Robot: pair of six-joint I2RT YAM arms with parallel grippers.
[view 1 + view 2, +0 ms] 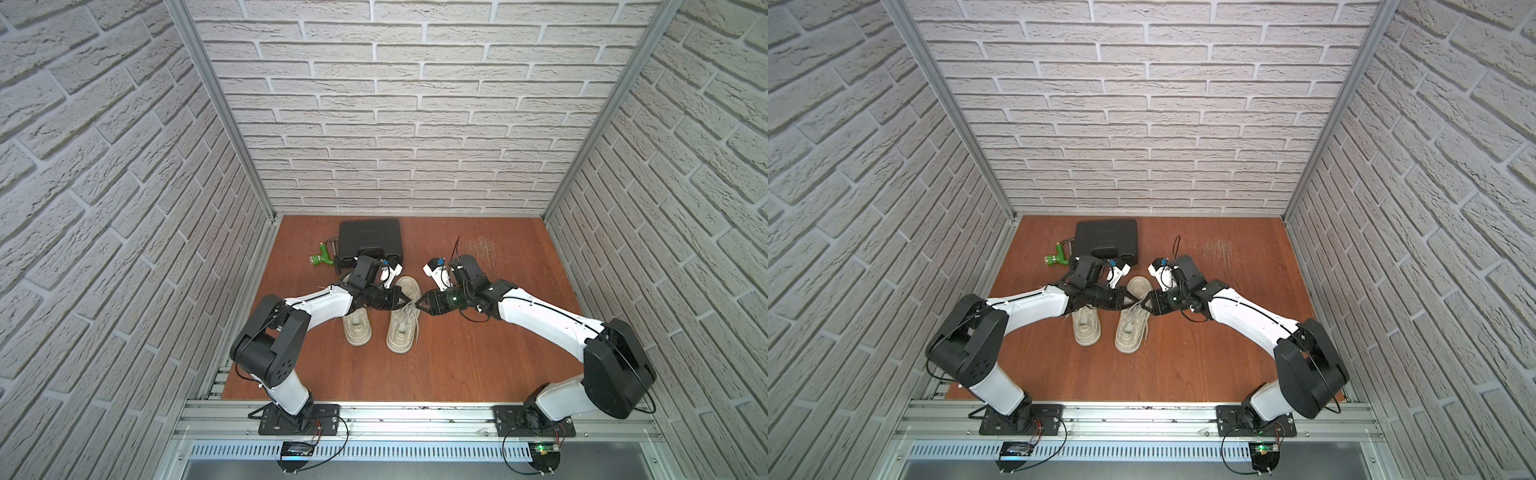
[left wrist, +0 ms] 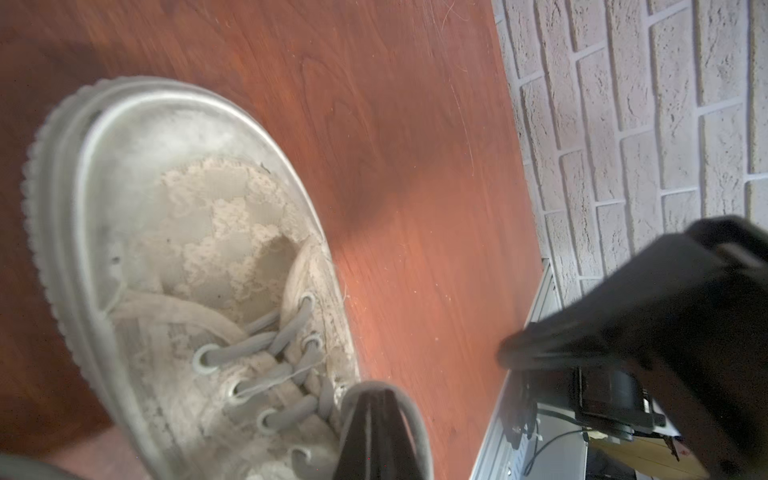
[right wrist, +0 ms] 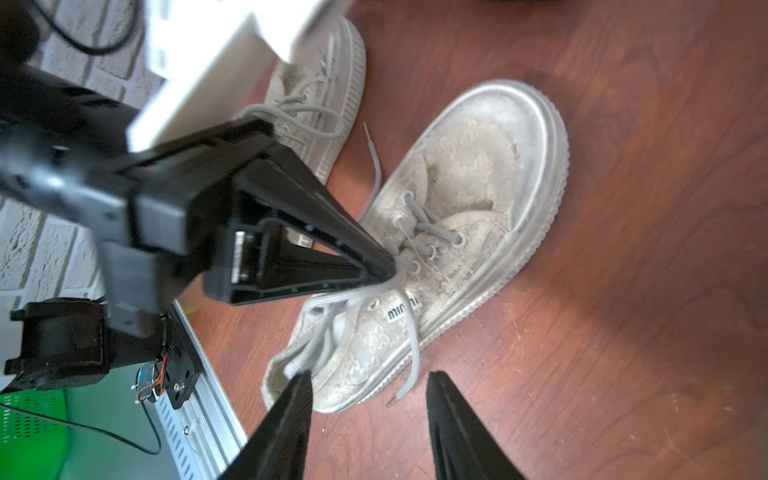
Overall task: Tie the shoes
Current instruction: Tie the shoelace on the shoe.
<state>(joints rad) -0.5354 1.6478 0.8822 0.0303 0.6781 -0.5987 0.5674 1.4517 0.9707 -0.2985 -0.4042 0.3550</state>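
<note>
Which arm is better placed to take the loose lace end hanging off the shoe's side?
Right. The right gripper is open, with the loose lace end showing between its jaws. The left gripper is shut on the lace, so it is occupied.

The shoes (image 1: 400,329) sit side by side on the desk (image 1: 478,357), case (image 1: 370,239) behind them, small tool (image 1: 323,258) just left of it.

Left arm (image 1: 316,305) (image 1: 1034,305): in both top views, from lower left, elbow bent, forearm reaching to centre;
Left gripper (image 3: 386,272): jaws pressed together;
Right arm (image 1: 540,313): mirrors it from lower right;
Right gripper (image 3: 370,374): jaws apart, tips close beside the left gripper's
</note>
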